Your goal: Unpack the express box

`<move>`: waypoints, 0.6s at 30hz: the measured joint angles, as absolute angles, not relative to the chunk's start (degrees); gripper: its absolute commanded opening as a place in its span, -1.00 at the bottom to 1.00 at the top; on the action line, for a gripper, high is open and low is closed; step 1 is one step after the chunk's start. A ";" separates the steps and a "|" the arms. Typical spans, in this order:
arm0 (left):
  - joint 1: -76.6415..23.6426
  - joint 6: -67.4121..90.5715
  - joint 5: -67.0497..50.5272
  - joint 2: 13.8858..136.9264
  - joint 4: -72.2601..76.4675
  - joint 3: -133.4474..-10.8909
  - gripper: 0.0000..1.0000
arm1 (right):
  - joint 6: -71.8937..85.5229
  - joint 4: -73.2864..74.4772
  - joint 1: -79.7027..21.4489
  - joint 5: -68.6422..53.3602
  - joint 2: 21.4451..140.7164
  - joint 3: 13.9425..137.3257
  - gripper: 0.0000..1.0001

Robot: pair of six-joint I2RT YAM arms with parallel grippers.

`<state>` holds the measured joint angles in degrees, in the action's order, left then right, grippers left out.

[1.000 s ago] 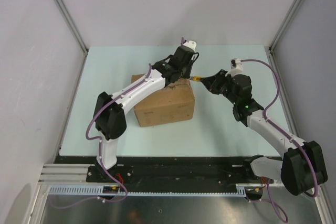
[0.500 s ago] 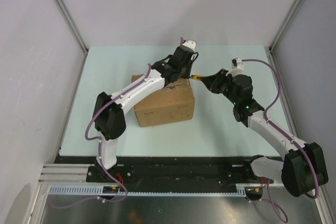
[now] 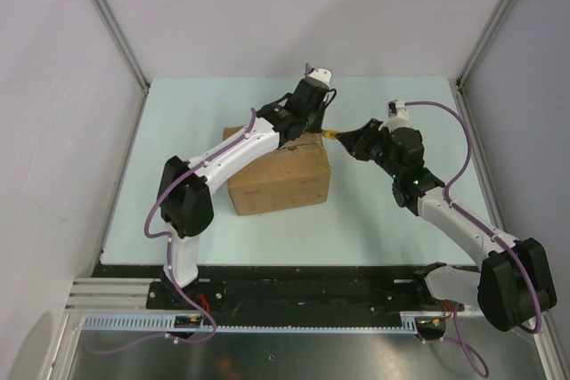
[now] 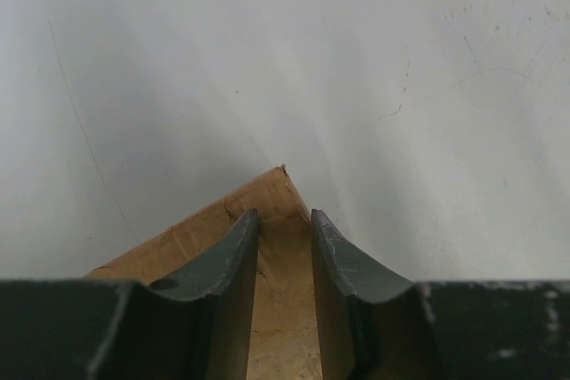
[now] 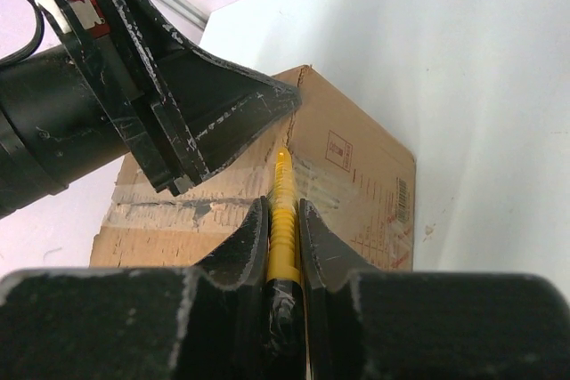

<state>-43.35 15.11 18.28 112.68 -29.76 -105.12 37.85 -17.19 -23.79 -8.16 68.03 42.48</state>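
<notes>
- Top external view: the express box (image 3: 276, 180), brown corrugated cardboard, sits near the middle of the pale table (image 3: 374, 220), turned at a slant to the table's edges
- Box top: flaps lie closed; much of the top is covered by the left arm (image 3: 236, 150), so the seam cannot be followed
- Left gripper (image 3: 313, 130): points down at the box's far right corner; its fingers are too small and dark here to tell apart
- Right gripper (image 3: 349, 140): just beside that same corner, on the box's right, with a yellow ribbed tool (image 3: 332, 133) sticking out toward the box
- Left wrist view: only the pointed cardboard corner shows, the rest of the box cut off by the lower edge
- Left fingers (image 4: 233, 260): a narrow gap between them, cardboard visible through it, nothing pinched; whether the tips touch the cardboard cannot be told
- Right wrist view: both fingers (image 5: 252, 238) are clamped on the yellow tool, whose lower end is lost in the dark between them
- Tool tip: lies at the top edge of the box just short of the corner; the view does not settle whether it touches
- Left gripper, seen here as a black wedge: its tip meets the box corner
- Box side face: red printed marks and a barcode, too small to read; glossy tape crosses the top, partly hidden behind the fingers
</notes>
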 measured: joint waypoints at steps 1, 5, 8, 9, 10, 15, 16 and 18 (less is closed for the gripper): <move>-43.35 15.25 18.31 112.68 -29.76 -105.12 -0.38 | 37.85 -17.08 -23.79 -8.16 67.99 42.48 -1.00; -43.42 16.80 18.85 112.68 -30.20 -105.25 -0.55 | 37.71 -15.44 -23.81 -8.21 67.09 42.52 -1.00; -43.44 18.39 19.55 112.90 -32.08 -106.37 -0.59 | 37.71 -13.32 -23.86 -8.38 65.93 42.54 -1.00; -43.44 18.94 19.55 113.12 -32.64 -106.76 -0.60 | 37.69 -12.82 -23.94 -8.38 65.60 42.57 -1.00; -43.44 19.40 19.62 113.30 -33.06 -107.09 -0.61 | 37.69 -12.25 -24.03 -8.27 65.30 42.57 -1.00; -43.48 21.23 19.73 113.36 -33.85 -107.37 -0.63 | 37.60 -10.74 -24.51 -7.99 64.38 42.59 -1.00; -43.48 21.54 19.77 113.36 -33.91 -107.37 -0.63 | 37.60 -10.46 -24.60 -7.97 64.25 42.61 -1.00; -43.48 22.11 19.79 113.38 -34.04 -107.37 -0.64 | 37.60 -10.09 -24.69 -7.97 64.07 42.65 -1.00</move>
